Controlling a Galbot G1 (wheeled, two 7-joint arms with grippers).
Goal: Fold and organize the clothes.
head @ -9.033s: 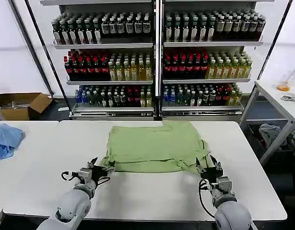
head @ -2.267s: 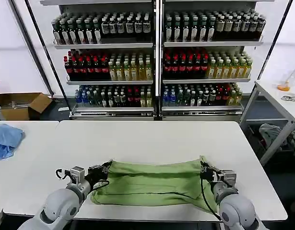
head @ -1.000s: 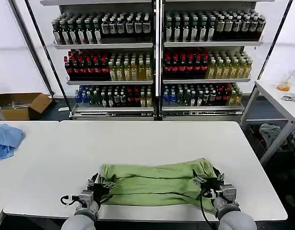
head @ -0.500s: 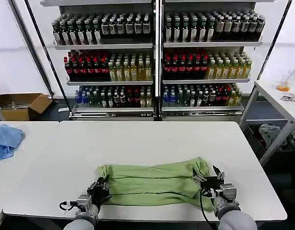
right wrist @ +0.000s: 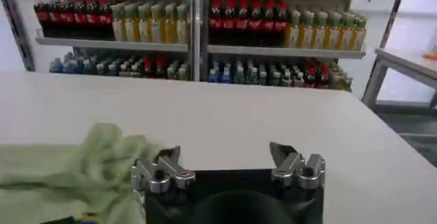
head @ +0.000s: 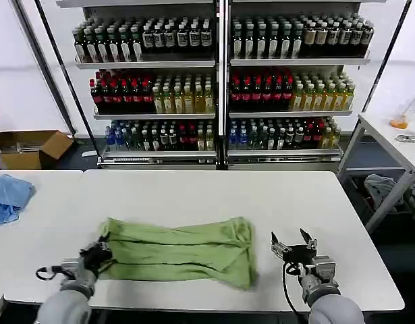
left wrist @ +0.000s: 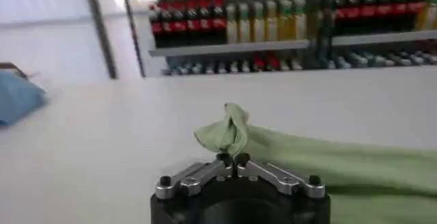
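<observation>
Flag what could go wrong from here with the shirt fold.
1. The left pincer alone grips the shirt at one bunched corner; pulling further could drag the loose fold apart.
2. The right pincer is open and off the cloth, so the shirt's right end lies rumpled and unheld.

Shirt (head: 180, 250) plain light green, no print visible. Table (head: 214, 196) white. Cloth (head: 8, 197) on the side table light blue. Left gripper (head: 99, 253) black, right gripper (head: 291, 246) black with silver fingers (right wrist: 160, 171). Shelf bottles (head: 220, 88) in rows: dark, red, yellow-green. Cardboard box (head: 32, 148) brown.
</observation>
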